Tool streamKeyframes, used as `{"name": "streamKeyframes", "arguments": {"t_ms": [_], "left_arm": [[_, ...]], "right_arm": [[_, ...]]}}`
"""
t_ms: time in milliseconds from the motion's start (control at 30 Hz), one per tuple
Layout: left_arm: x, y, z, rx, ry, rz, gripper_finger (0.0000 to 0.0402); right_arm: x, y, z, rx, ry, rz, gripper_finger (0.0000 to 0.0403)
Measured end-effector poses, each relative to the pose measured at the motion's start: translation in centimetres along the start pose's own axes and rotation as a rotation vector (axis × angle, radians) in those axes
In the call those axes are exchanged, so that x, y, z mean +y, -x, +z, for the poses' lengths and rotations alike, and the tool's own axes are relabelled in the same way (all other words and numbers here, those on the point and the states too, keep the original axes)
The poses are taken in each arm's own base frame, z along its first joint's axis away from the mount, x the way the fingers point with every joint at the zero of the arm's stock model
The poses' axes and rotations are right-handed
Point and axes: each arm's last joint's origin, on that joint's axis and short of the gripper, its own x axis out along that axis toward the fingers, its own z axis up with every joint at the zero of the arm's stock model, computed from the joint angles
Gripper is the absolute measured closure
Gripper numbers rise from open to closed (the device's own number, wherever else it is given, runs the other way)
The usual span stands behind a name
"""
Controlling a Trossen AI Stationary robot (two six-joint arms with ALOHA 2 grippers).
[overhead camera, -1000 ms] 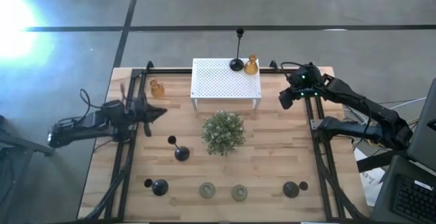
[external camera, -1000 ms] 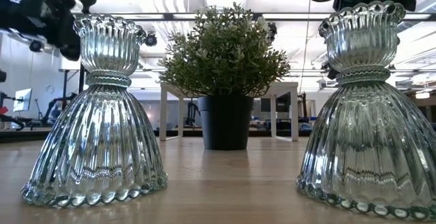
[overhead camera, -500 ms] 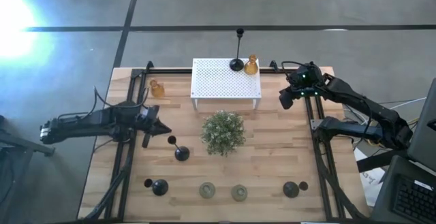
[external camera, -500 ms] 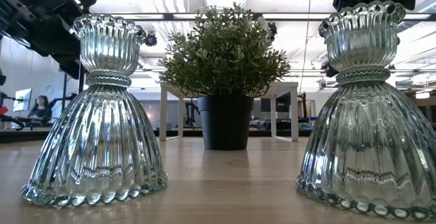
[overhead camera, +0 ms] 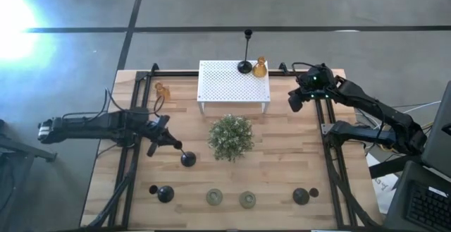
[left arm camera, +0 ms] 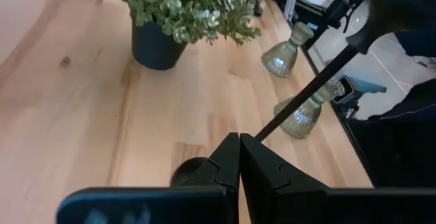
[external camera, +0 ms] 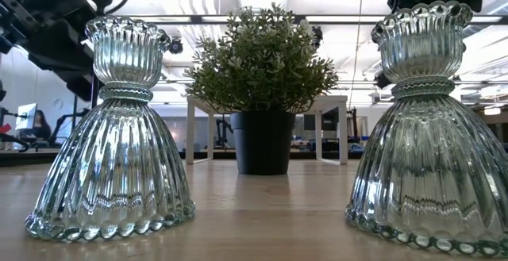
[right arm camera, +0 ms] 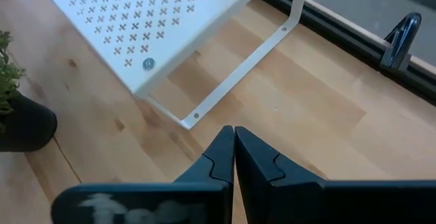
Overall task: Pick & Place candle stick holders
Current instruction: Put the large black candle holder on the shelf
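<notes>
Landmark: green plant [overhead camera: 230, 136], mid-table [overhead camera: 282, 154].

Nearest the front edge, before the plant, stand two greenish glass holders [overhead camera: 214, 197], flanked by short black holders [overhead camera: 165, 194].

Left of the plant, the left gripper [overhead camera: 163, 135], jaws pressed together, sits beside a tall black holder [overhead camera: 187, 159].

Behind the plant, the white stand [overhead camera: 233, 82] carries a black holder and an amber holder [overhead camera: 260, 67]; another amber holder [overhead camera: 162, 91] stands left.

The right gripper [overhead camera: 295, 103], pressed together, empty, waits right of the stand.
</notes>
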Motion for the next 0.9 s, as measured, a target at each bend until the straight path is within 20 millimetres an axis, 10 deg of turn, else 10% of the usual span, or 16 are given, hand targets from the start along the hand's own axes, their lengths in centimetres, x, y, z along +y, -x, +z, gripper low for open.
{"name": "streamKeyframes", "arguments": {"t_ms": [567, 900], "left_arm": [[-0.3, -0.7, 0.4, 0.012, 0.073, -0.087, 0.0244], [-1.3, -1.1, 1.4, -0.08, -0.037, -0.167, 0.0232]], "right_arm": [[0.1, 0.0, 0.6, -0.064, 0.008, 0.009, 0.0394], [0.1, 0.0, 0.7, -0.069, -0.007, 0.01, 0.0394]]}}
